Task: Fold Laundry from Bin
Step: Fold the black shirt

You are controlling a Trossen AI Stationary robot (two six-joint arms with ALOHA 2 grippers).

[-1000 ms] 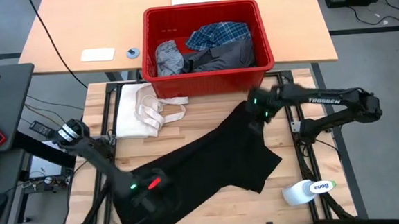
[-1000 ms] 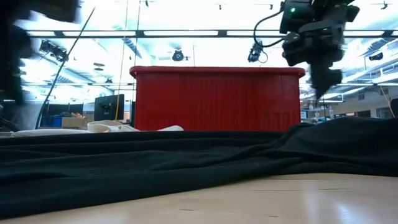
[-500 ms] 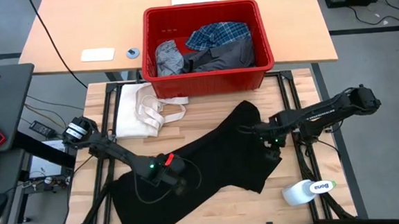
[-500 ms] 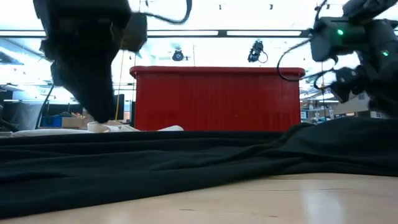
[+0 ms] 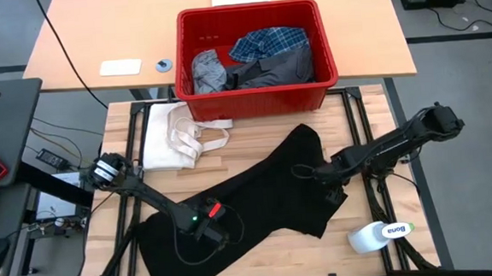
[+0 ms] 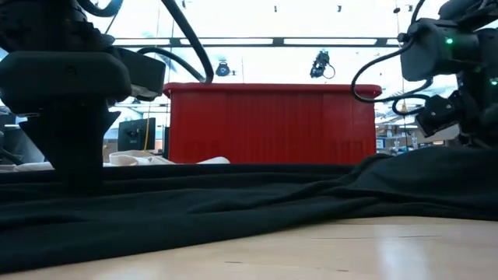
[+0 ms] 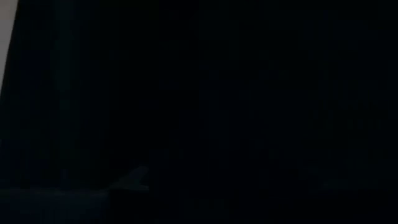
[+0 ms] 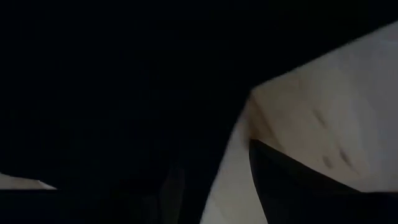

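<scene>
High view shows my left gripper [image 5: 211, 233] pressed down on the black garment [image 5: 258, 201], over its lower left part near the front of the wooden table [image 5: 230, 156]; whether its fingers are spread or pinching cloth I cannot tell, since the wrist view there is filled with black fabric. My right gripper [image 5: 321, 174] sits low at the garment's right edge, my arm reaching in from the table's right side. The right wrist view gives dark cloth against pale wood, with its dark fingers standing apart at the bottom.

The black garment lies spread diagonally across the table, from the front left corner up toward the middle right, with a lobe hanging toward the right front. In the low view it runs as a dark rumpled band [image 6: 233, 210] across the whole width.

Beyond it, the red bin [image 5: 331, 60] stands at the table's far edge, holding a blue-and-white plaid shirt [image 5: 270, 42], a light grey garment [image 5: 208, 72] and a dark grey garment [image 5: 280, 67]. Just in front of the bin's left half lies a cream-white cloth with strap loops [image 5: 177, 134]. Near the front right corner stands a white bottle [image 5: 380, 234].
</scene>
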